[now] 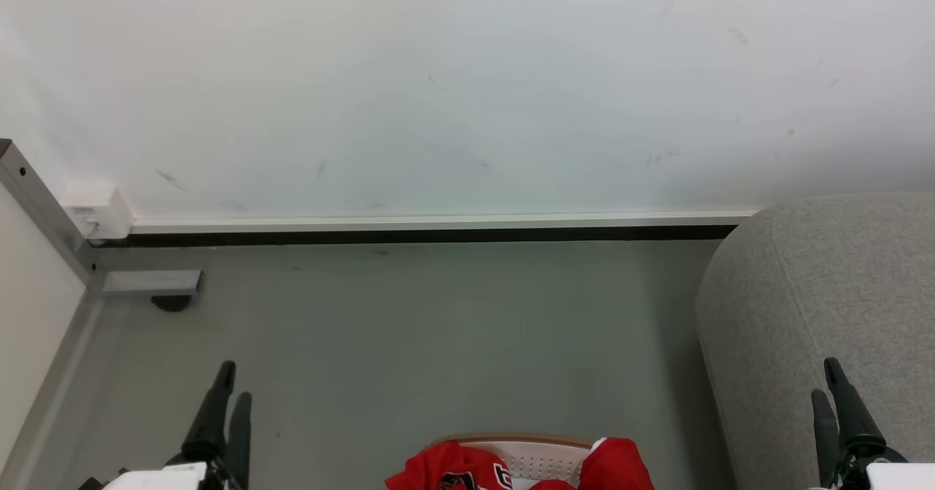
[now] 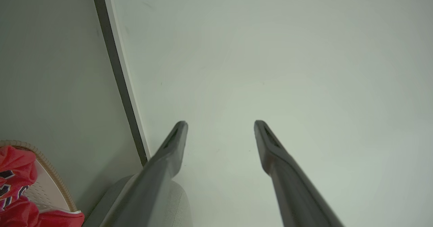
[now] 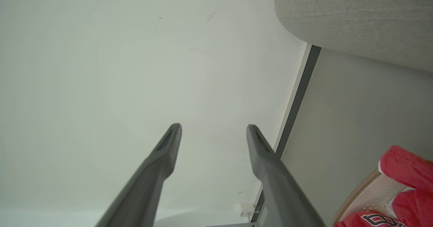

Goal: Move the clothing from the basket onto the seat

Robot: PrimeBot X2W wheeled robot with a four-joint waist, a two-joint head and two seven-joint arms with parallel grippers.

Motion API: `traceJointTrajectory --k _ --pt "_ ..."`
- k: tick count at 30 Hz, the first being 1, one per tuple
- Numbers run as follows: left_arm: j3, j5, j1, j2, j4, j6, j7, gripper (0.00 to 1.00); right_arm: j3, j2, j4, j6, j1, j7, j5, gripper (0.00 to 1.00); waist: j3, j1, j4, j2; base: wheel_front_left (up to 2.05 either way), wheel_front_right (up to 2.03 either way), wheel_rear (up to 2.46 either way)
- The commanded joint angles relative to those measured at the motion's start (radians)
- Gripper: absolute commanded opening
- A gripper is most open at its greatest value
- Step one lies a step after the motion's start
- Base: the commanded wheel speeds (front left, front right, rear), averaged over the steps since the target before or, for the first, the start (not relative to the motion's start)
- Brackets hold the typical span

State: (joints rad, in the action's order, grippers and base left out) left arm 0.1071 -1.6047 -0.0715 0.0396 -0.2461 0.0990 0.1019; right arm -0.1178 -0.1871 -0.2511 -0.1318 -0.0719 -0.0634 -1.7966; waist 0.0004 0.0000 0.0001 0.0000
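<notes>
The basket and clothing are cut off below.

Red clothing spills over the white basket's tan rim on the floor, left of the grey seat.

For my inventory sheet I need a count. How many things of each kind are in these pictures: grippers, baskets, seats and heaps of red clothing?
Grippers: 2 (left gripper, right gripper, both open)
Baskets: 1 (basket)
Seats: 1 (seat)
Heaps of red clothing: 1 (red clothing in the basket; how many garments cannot be told)
Total: 5
</notes>
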Motion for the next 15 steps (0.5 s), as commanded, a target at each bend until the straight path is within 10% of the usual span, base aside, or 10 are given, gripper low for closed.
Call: traceJointTrajectory --k 1,15 --pt "-0.004 0.005 -0.02 0.005 0.023 0.002 -0.011 1.0 0.002 -0.007 0.026 0.0 -0.021 -0.008 0.011 1.0 0.0 0.0 0.0 0.0 0.0 0.0 0.0" --pt "-0.028 0.146 -0.025 0.012 0.096 0.008 -0.079 1.0 -0.003 0.02 0.095 0.0 -0.025 -0.045 0.16 1.0 0.009 0.0 -0.004 0.0 0.0 0.0 0.0"
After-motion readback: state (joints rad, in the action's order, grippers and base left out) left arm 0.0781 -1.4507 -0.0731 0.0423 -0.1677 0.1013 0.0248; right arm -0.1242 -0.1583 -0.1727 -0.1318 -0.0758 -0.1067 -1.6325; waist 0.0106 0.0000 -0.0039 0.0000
